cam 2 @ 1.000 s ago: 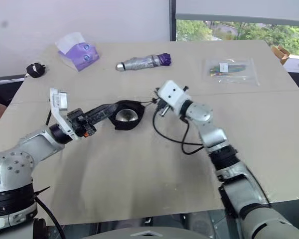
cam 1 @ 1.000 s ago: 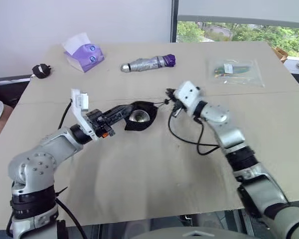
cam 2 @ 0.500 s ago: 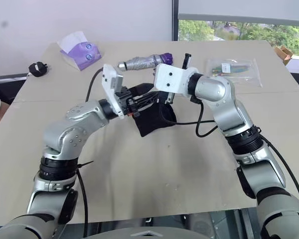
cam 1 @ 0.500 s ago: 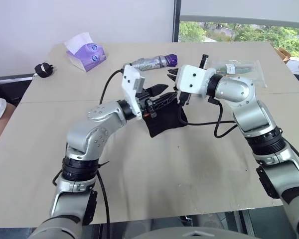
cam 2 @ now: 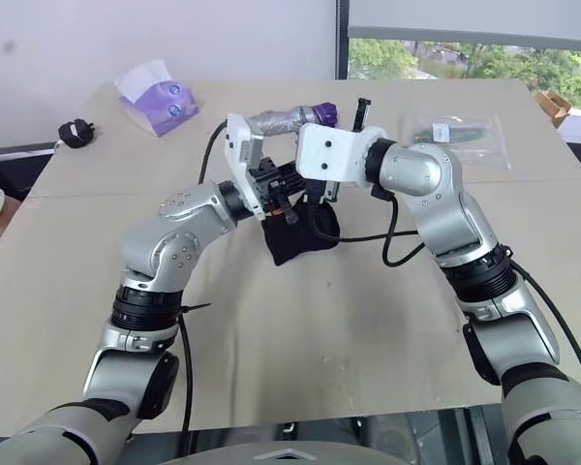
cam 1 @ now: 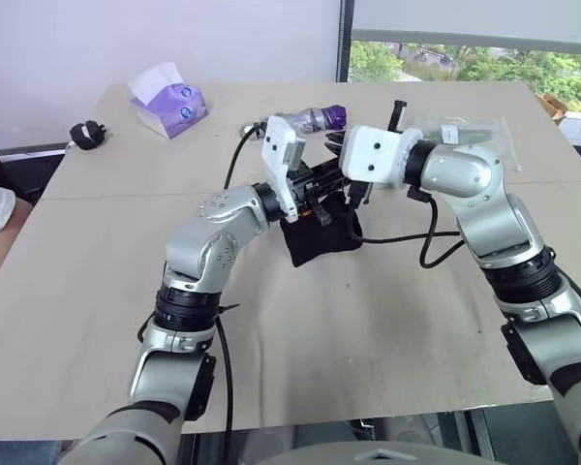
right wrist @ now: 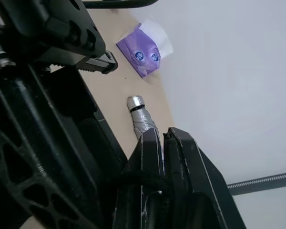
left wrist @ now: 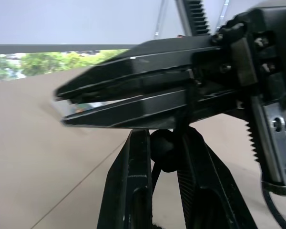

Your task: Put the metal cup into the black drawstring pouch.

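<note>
The black drawstring pouch [cam 1: 320, 231] hangs between the two arms, its base seemingly just touching the worktop [cam 1: 368, 320], bulging as if loaded; the metal cup cannot be seen and is judged to sit inside it. The right tool [right wrist: 163, 143] is pinched closed on the pouch's cord [right wrist: 143, 183], and the left tool [left wrist: 164, 143] is narrowed around the cord knot [left wrist: 163, 149] at the mouth. Insertion appears complete; what seems left is drawing the mouth closed and setting the pouch down.
</note>
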Action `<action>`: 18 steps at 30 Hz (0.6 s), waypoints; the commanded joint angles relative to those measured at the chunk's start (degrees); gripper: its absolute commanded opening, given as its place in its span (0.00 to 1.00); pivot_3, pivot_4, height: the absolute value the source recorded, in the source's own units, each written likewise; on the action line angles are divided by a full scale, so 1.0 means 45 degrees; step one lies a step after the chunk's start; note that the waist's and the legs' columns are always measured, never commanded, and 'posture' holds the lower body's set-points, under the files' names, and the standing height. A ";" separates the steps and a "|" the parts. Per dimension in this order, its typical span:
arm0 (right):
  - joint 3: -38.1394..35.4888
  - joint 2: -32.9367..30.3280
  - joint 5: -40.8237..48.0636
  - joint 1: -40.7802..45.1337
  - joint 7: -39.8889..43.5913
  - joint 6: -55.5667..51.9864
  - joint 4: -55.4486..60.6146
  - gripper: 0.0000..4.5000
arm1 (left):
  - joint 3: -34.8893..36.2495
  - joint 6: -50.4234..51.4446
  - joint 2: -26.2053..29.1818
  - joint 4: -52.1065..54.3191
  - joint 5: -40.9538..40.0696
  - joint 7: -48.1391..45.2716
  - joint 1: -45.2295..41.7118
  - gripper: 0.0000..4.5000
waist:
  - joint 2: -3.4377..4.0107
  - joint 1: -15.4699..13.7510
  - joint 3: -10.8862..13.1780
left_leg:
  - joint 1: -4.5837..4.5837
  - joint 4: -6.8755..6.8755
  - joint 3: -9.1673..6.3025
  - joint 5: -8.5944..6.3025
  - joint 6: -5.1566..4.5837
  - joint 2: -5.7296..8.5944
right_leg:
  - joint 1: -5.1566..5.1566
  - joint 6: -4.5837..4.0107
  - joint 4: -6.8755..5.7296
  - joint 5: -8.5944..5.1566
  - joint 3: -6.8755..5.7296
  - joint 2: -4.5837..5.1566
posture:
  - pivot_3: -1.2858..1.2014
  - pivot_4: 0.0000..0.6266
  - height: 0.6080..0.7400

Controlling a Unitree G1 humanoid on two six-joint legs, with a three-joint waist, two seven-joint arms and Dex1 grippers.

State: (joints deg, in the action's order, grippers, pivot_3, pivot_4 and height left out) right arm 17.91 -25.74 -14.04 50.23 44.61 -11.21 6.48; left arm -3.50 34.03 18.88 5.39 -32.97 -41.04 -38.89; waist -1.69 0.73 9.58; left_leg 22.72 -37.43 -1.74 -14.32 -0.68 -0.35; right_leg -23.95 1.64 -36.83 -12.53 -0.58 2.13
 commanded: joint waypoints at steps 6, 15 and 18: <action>-0.3414 0.1134 0.1372 0.1185 -0.2725 -0.3294 -0.1427 0.00 | -0.0308 -0.0045 0.0276 -0.0547 0.0829 -0.0318 0.0004 0.04 | 0.0001 0.0013 0.0000 | -0.0003 -0.0002 0.0002 0.0000 -0.0001 -0.0001 | 0.0002 0.0000 -0.0006 0.0000 0.0002 0.0000 | 0.52 0.24 1.00; -0.5846 -0.0911 0.2604 0.1835 -0.5124 -0.2592 -0.7573 0.00 | -0.0054 -0.0474 0.0873 -0.1313 0.1564 -0.0109 0.0698 0.04 | 0.0054 -0.0021 0.0031 | -0.0012 0.0013 0.0032 0.0001 -0.0006 0.0007 | 0.0018 -0.0001 0.0006 0.0001 0.0021 0.0020 | 0.52 0.24 1.00; -0.5431 -0.0816 0.3282 0.0679 -0.4056 -0.2939 -0.6448 0.00 | -0.0352 -0.0807 0.0761 -0.1456 0.1797 -0.0104 0.0403 0.04 | 0.0055 0.0035 0.0032 | 0.0039 0.0036 0.0045 0.0019 0.0027 -0.0006 | -0.0022 0.0003 -0.0006 0.0001 0.0024 0.0009 | 0.52 0.24 1.00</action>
State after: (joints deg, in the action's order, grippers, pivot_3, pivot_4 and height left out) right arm -1.20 -23.68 0.49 54.72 27.07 -23.67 -26.33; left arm -7.01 31.33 20.28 -0.71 -26.83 -41.04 -38.16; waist -1.44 0.88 9.73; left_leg 22.91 -37.24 -1.53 -14.24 -0.56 -0.38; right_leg -24.05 1.66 -36.84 -12.52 -0.46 2.18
